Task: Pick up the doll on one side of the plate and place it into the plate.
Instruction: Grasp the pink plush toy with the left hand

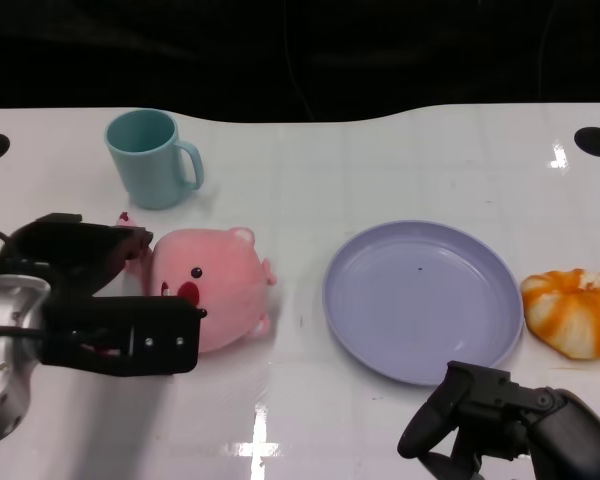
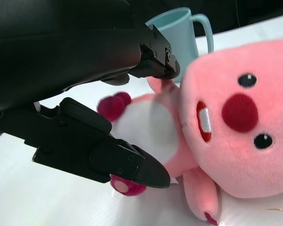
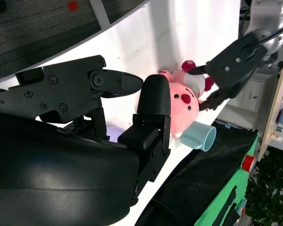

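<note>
Lying on its side on the white table (image 1: 400, 150) is one pink doll (image 1: 215, 285), at 9 o'clock from the one lavender plate (image 1: 420, 300) and well apart from it. Left hand (image 1: 105, 295) is bracketing the doll's body, fingers apart, holding nothing. Right hand (image 1: 500, 415) is hovering at the plate's 6 o'clock, fingers closed and empty; one teal mug (image 1: 152, 158) at 10 o'clock, one orange pumpkin (image 1: 575, 310) at 3.
</note>
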Available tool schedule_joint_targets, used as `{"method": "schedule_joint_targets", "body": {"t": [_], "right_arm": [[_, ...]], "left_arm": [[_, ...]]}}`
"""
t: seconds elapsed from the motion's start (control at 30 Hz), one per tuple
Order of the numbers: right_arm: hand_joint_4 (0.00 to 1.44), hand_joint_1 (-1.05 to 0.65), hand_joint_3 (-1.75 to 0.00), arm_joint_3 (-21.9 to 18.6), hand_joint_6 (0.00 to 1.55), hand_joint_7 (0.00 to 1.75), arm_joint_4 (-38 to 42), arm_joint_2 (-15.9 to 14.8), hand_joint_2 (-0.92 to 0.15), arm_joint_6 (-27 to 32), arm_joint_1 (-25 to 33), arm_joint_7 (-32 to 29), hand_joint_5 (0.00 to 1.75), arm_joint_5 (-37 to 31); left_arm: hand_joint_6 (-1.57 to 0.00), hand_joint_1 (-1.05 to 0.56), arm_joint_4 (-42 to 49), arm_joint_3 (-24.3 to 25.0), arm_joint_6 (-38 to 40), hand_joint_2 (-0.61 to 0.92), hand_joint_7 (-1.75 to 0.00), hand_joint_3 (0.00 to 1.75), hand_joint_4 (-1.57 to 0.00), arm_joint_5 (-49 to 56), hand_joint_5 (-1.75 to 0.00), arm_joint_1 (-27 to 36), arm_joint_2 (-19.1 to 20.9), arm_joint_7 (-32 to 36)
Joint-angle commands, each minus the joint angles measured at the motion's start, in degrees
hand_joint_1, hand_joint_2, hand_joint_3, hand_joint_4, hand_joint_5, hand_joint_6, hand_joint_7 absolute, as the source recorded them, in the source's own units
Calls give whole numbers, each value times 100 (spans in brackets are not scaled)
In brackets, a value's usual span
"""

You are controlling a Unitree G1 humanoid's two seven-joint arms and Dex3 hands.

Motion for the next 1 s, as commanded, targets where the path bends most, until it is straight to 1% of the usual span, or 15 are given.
{"method": "schedule_joint_targets", "body": {"t": [0.03,0.2,0.37,0.5,0.53,0.6,0.63,0.67,0.7,0.73,0.77,0.83,0.9,0.93,1.0], "right_arm": [[64,-24,-36,-12,57,132,-111,-25,-92,38,53,-4,160,21],[64,-24,-36,2,58,131,-194,-47,-92,53,126,-8,160,-10],[65,-25,-36,16,58,131,-277,-46,-92,101,179,-15,160,-14],[64,-25,-36,14,58,130,-339,-63,-92,148,204,-9,160,-33],[64,-26,-36,11,58,130,-364,-55,-92,186,211,-8,160,-19],[64,-26,-36,4,58,130,-387,-46,-92,223,215,-6,160,1],[64,-26,-36,-2,58,130,-390,-47,-92,230,208,-3,160,7],[64,-26,-36,-6,58,130,-391,-50,-92,234,203,0,160,8],[64,-26,-36,-11,58,130,-385,-53,-92,230,192,2,160,7],[64,-26,-36,-16,58,130,-374,-54,-92,228,182,3,160,9],[64,-26,-36,-19,58,130,-365,-54,-92,224,176,4,160,10],[64,-26,-36,-28,58,130,-341,-54,-92,216,163,6,160,14],[64,-26,-36,-31,58,130,-327,-58,-92,218,157,8,160,15],[65,-25,-36,-30,58,130,-316,-58,-92,218,150,8,160,14],[65,-25,-36,-23,58,130,-294,-55,-92,206,142,4,159,10]], "left_arm": [[-28,-71,652,-212,27,92,0,2,-6,111,-31,-341,-113,167],[-34,-69,1952,-507,-198,90,-1,0,-23,41,-14,-741,-491,544],[-41,-69,2929,-826,-513,92,-3,3,-32,32,-13,-1028,-733,809],[-48,-66,3367,-946,-577,92,-4,8,-40,-33,-14,-1054,-869,1027],[-59,-55,3491,-906,-584,92,-6,8,-52,-110,-15,-1024,-928,1155],[-73,-40,3703,-831,-664,92,-9,9,-72,-262,-22,-965,-1021,1472],[-93,-33,3783,-812,-739,92,-11,5,-90,-317,-39,-928,-1050,1683],[-104,-30,3847,-812,-800,92,-10,3,-90,-352,-65,-913,-1066,1833],[-110,-29,3849,-807,-911,92,-8,2,-88,-375,-83,-855,-1050,2103],[-101,-27,3829,-789,-1009,92,-62,13,-81,-397,-137,-801,-1025,2383],[-82,-26,3826,-780,-1083,92,-110,19,-77,-416,-155,-769,-1008,2586],[-66,-23,3806,-691,-1206,92,-158,30,-79,-523,-171,-714,-996,2910],[-63,-21,3785,-551,-1354,92,-170,37,-82,-689,-174,-675,-993,3182],[-64,-20,3760,-446,-1417,82,-173,57,-85,-802,-174,-657,-999,3314],[-66,-20,3624,-187,-1580,68,-174,86,-89,-1087,-175,-581,-1007,3541]]}}
